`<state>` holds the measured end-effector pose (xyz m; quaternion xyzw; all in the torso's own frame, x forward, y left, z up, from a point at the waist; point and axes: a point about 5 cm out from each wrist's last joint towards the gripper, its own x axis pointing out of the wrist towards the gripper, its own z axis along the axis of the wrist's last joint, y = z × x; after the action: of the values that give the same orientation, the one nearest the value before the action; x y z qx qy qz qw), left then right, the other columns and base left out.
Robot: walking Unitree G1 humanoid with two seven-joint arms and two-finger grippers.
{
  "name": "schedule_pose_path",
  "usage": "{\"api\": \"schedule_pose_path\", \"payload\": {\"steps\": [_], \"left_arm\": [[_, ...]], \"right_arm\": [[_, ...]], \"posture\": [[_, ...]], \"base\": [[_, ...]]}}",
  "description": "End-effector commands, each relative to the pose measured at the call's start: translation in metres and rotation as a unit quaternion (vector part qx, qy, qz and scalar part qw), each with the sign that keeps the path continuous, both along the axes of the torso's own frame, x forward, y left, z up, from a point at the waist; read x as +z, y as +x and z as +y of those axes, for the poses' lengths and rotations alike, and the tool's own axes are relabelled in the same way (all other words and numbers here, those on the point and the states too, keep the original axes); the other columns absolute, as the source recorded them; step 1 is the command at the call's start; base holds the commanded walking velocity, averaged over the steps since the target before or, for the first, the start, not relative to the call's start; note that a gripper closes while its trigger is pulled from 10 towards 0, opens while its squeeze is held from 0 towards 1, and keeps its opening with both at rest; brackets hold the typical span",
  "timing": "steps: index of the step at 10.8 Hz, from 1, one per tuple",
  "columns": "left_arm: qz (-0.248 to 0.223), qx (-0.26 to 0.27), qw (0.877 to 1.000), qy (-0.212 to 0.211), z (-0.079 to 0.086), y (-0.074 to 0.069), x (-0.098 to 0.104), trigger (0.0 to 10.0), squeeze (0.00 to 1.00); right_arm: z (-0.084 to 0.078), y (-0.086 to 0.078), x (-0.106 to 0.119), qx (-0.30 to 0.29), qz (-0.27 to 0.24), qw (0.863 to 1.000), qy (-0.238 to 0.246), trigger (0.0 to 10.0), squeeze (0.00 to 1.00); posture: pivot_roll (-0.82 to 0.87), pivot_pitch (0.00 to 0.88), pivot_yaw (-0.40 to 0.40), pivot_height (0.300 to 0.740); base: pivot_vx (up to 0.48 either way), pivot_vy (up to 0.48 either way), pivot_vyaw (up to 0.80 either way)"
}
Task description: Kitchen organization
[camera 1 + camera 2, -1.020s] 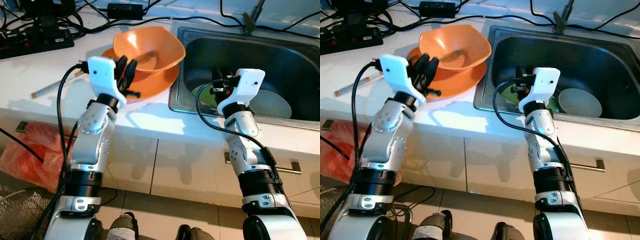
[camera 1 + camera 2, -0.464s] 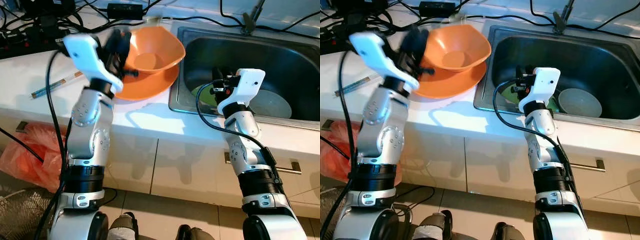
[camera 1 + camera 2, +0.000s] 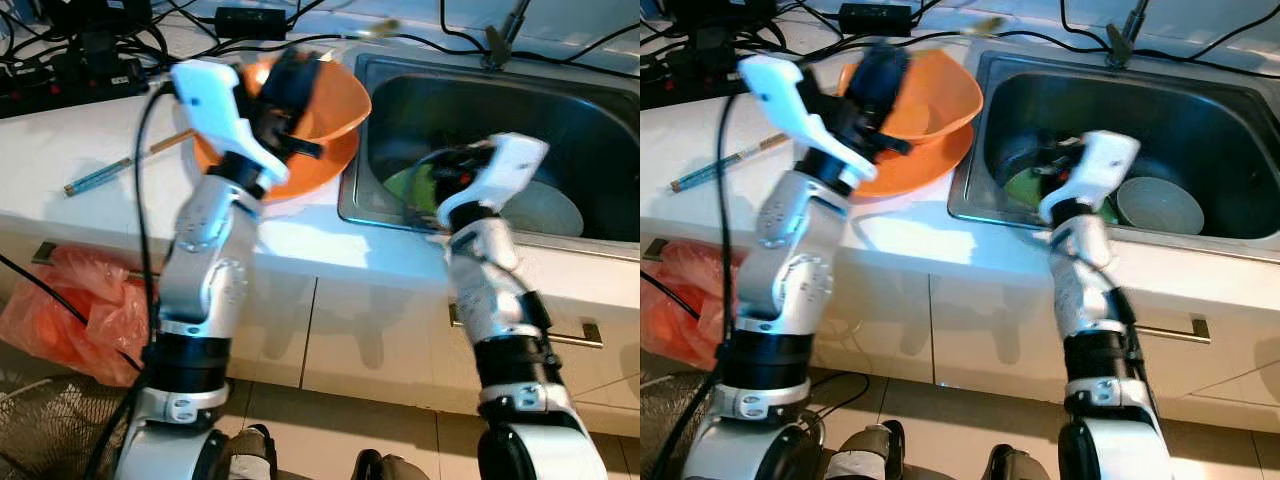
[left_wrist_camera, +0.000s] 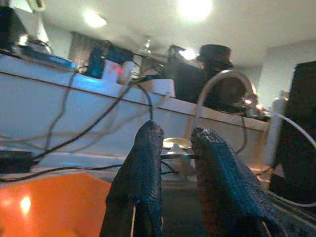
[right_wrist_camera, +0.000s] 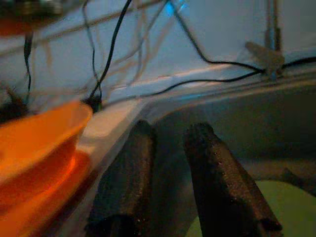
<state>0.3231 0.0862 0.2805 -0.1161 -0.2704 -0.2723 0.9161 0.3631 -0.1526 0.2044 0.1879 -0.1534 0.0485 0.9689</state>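
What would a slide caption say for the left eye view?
Left gripper raised over the orange bowl on the counter, right gripper above the sink.

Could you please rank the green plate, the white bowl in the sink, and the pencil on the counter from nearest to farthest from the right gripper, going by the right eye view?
From the right gripper, over the sink:
1. Green plate, just under it in the sink.
2. White bowl, on the sink's right side.
3. Pencil, far left on the counter.

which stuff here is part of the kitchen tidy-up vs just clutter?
Job: orange bowl on orange plate; white bowl and green plate in sink; chopsticks.
Clutter: cables, red bag.
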Motion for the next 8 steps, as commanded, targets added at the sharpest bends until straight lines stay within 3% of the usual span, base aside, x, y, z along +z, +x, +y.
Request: {"api": "schedule_pose_path", "payload": {"steps": [1, 4, 5, 8], "left_arm": [[-0.015, -0.029, 0.999, 0.011, -0.011, -0.006, 0.006, 10.0, 0.0], [-0.008, -0.066, 0.997, 0.027, -0.027, -0.01, 0.001, 10.0, 0.0], [-0.005, -0.076, 0.997, 0.03, -0.031, -0.011, -0.001, 10.0, 0.0], [0.0, -0.081, 0.996, 0.037, -0.033, -0.011, -0.004, 10.0, 0.0]], "right_arm": [[-0.004, 0.001, 0.013, 0.003, -0.011, 0.999, 0.047, 10.0, 0.0], [-0.012, 0.003, 0.025, 0.027, 0.0, 0.983, 0.184, 10.0, 0.0], [-0.014, 0.003, 0.026, 0.048, 0.007, 0.967, 0.249, 10.0, 0.0], [-0.015, 0.001, 0.028, 0.065, 0.012, 0.954, 0.292, 10.0, 0.0]], "posture": [[0.21, 0.14, -0.037, 0.74], [0.2, 0.141, -0.032, 0.74], [0.2, 0.141, -0.029, 0.74], [0.19, 0.138, -0.027, 0.74]], "base": [[0.0, 0.0, 0.0], [0.0, 0.0, 0.0], [0.0, 0.0, 0.0], [0.0, 0.0, 0.0]]}}
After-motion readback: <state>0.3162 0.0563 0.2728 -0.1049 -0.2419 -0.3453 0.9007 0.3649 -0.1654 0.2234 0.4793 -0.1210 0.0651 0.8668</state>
